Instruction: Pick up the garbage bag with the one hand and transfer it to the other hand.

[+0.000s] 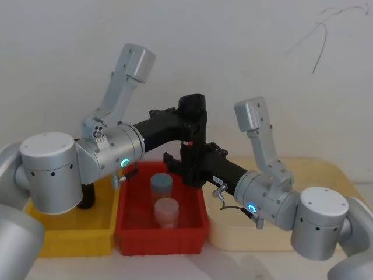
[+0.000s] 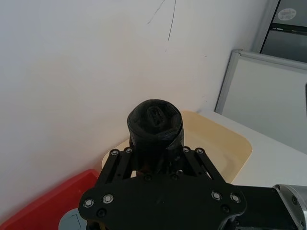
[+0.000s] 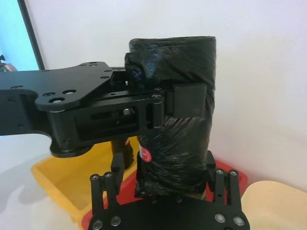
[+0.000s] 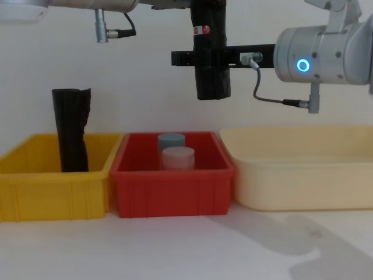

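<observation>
Holding bag (image 4: 212,81) upright above red bin (image 4: 172,186): left hand (image 1: 187,119) clamped on upper part, right hand (image 4: 210,58) still open around lower part. Pickup done; right close and left release remaining.

Three bins (image 4: 172,192) on white table (image 4: 175,251)

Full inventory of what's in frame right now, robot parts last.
garbage bag: 1, black with a red-and-white sticker, upright in the air over the red bin
second roll: 1, black, standing in the yellow bin
yellow bin: 1, yellow, robot's left
red bin: 1, red, centre
grey-blue jar: 1, in red bin
pinkish jar: 1, in red bin
tray: 1, cream, right
left gripper: black, clamping bag's upper part
right gripper: black, at bag's lower part
</observation>
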